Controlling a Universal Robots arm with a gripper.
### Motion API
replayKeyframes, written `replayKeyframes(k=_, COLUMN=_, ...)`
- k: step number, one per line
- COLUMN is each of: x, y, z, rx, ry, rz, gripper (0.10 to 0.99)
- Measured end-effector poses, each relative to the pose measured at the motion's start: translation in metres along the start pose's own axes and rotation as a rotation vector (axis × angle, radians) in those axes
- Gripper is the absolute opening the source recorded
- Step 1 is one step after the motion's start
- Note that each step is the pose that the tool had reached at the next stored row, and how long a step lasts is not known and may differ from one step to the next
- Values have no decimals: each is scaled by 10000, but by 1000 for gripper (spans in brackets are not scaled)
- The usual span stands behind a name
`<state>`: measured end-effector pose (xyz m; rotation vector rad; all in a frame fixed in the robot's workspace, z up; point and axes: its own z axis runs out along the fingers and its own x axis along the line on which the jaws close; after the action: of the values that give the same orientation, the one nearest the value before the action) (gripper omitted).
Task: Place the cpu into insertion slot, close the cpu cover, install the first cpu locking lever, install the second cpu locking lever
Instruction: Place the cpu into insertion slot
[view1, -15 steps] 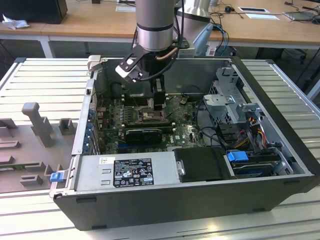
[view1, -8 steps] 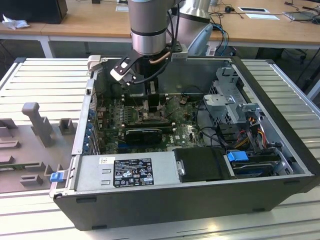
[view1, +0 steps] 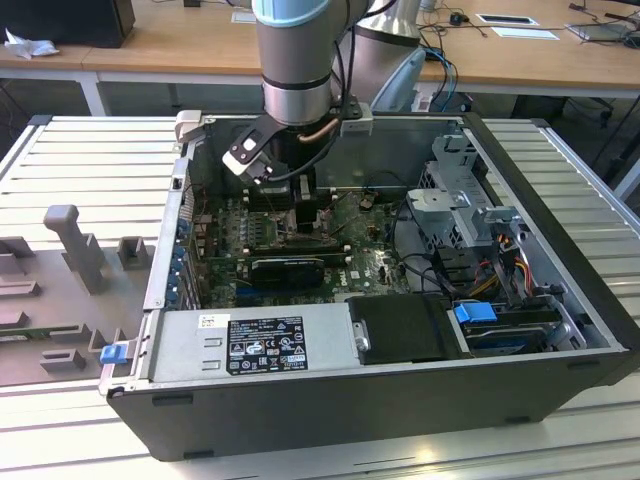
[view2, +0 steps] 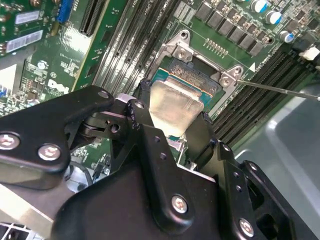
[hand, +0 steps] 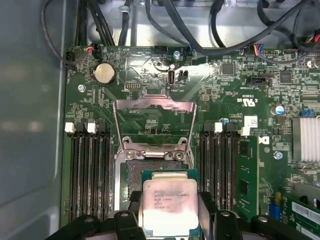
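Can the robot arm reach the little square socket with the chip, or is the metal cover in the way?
Probably yes. The cpu cover is swung open, the insertion slot lies bare, and the jaws, shut on the cpu, hang close by it.

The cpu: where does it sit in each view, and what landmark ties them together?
Exterior view: the arm reaches down onto the board.
First wrist view: cpu held in the tool, just short of the slot.
Second wrist view: cpu in the tool, over the slot's edge.
Landmark: memory slots flanking the slot in both wrist views.
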<state>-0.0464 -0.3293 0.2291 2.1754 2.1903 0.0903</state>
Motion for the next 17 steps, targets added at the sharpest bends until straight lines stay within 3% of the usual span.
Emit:
replayKeyframes(k=6, x=20, y=-3, z=47, rx=-1, ry=-21, rz=237, gripper=529)
replayKeyframes(k=17, x=104, y=-15, z=205, rx=-2, ry=-19, rz=237, gripper=529)
